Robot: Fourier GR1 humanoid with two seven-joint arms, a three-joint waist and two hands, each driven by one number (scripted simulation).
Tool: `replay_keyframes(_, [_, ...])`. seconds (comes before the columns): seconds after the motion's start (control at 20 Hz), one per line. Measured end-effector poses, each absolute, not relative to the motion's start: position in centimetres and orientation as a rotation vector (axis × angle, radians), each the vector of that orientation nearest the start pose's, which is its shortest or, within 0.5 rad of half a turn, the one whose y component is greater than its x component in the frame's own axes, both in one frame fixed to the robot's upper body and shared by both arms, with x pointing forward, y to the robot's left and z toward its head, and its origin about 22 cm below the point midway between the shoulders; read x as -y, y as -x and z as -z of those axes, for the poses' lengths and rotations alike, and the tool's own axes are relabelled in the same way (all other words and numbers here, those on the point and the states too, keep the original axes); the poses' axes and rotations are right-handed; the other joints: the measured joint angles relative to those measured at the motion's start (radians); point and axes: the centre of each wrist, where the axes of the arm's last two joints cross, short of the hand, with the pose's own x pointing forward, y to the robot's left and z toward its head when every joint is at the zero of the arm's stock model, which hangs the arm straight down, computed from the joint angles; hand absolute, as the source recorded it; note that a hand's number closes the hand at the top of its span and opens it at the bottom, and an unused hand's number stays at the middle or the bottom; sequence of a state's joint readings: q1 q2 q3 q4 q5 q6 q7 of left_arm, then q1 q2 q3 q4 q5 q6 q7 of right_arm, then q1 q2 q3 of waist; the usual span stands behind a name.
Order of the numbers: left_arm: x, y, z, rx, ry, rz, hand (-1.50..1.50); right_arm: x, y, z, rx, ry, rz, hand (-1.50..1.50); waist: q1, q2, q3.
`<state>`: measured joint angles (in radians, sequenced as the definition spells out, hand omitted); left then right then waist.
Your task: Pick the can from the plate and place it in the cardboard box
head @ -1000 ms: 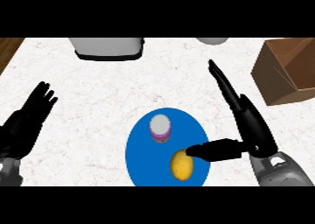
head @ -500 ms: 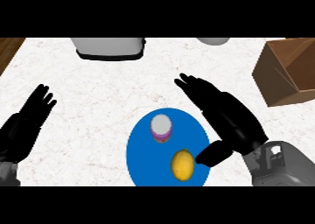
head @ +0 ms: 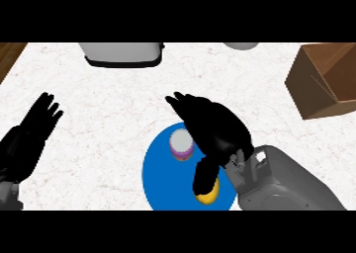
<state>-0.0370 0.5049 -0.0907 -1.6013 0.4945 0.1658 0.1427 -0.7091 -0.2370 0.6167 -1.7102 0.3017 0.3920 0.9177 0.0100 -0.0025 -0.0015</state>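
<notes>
Right hand [head: 214,131], fingers extended and holding nothing, spread over the blue plate [head: 157,170]. Beneath its thumb lies a yellow object [head: 209,196], partly hidden. The can [head: 182,145], short with a pale top and purple side, stands upright just left of the palm. Cardboard box [head: 331,81] sits far right; open counter [head: 108,104] lies between. Left hand [head: 31,133] rests open at the left edge.

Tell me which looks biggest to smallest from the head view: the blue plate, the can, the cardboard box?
1. Blue plate, though the right hand hides some.
2. Cardboard box, cut off at the edge.
3. Can.
</notes>
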Motion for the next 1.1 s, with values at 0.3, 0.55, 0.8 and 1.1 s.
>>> replay_keyframes(0.3, [-31.9,-24.3,-5.2,1.448,-0.054,-0.047,0.0,6.1,-27.9,-16.5,1.196,0.433,-1.381,-1.5,-0.003,0.001,0.001])
replay_keyframes(0.55, [-32.1,-24.3,-5.0,1.446,-0.052,-0.05,0.0,5.7,-27.9,-15.9,1.162,0.433,-1.399,-1.5,-0.006,0.001,0.001])
replay_keyframes(0.8, [-32.2,-23.8,-4.8,1.449,-0.056,-0.041,0.0,5.8,-27.9,-15.1,1.146,0.432,-1.412,-1.5,-0.006,0.001,0.001])
replay_keyframes(1.1, [-32.1,-24.4,-5.1,1.449,-0.053,-0.042,0.0,5.2,-28.0,-14.3,1.165,0.449,-1.425,-1.5,-0.006,0.002,0.001])
